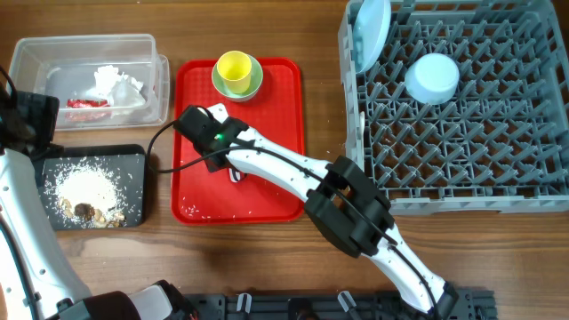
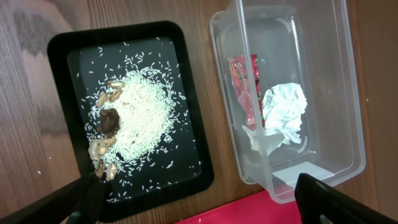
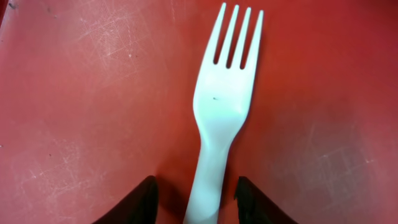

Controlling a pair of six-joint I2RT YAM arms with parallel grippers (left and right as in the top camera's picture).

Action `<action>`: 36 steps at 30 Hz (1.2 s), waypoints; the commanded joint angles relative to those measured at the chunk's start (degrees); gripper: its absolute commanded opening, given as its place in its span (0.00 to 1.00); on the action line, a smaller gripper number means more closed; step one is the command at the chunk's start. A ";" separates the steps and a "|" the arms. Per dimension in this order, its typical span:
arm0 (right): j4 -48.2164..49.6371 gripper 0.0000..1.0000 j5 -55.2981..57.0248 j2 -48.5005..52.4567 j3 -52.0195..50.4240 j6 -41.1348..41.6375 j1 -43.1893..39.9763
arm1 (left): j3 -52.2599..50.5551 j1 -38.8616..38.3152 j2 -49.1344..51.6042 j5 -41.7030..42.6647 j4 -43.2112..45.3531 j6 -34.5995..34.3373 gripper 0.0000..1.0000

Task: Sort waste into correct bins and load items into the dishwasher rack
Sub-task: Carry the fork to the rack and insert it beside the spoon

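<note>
The brown wooden table (image 1: 267,258) carries a flat red tray (image 1: 276,133), and a white fork (image 3: 224,106) lies flat near the middle of it. My right gripper (image 3: 198,190) is low over the tray. Its two black fingers (image 3: 140,202) stand partly apart, one on each side of the fork's handle, with a bit of red showing on both sides. They hold nothing. The prongs point away from me. My left gripper (image 2: 199,199) hangs wide open, holding nothing, above the black tray (image 2: 62,50) of food scraps (image 2: 109,121) and the clear tub (image 2: 348,93) with the napkin (image 2: 283,112) and wrapper (image 2: 245,84).
</note>
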 commanded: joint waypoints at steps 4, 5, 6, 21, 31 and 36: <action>-0.87 0.32 0.68 1.97 0.72 -1.73 -0.15 | 0.00 0.26 0.13 -0.33 -0.04 -0.74 1.00; -1.14 0.31 0.68 1.90 0.90 -1.70 -0.33 | 0.00 0.26 0.13 -0.33 -0.04 -0.74 1.00; -1.60 0.28 0.63 1.86 1.20 -1.57 -0.66 | 0.00 0.26 0.13 -0.33 -0.04 -0.72 1.00; -7.28 0.04 -12.50 -6.03 1.84 -1.42 -10.27 | 0.00 0.26 0.13 -0.33 -0.04 -0.74 1.00; -21.29 0.05 -8.35 -26.84 1.81 -2.82 -22.40 | 0.00 0.26 0.13 -0.33 -0.04 -0.72 1.00; -33.53 0.04 -7.78 -30.12 1.14 -5.97 -33.38 | 0.00 0.26 0.13 -0.33 -0.04 -0.72 1.00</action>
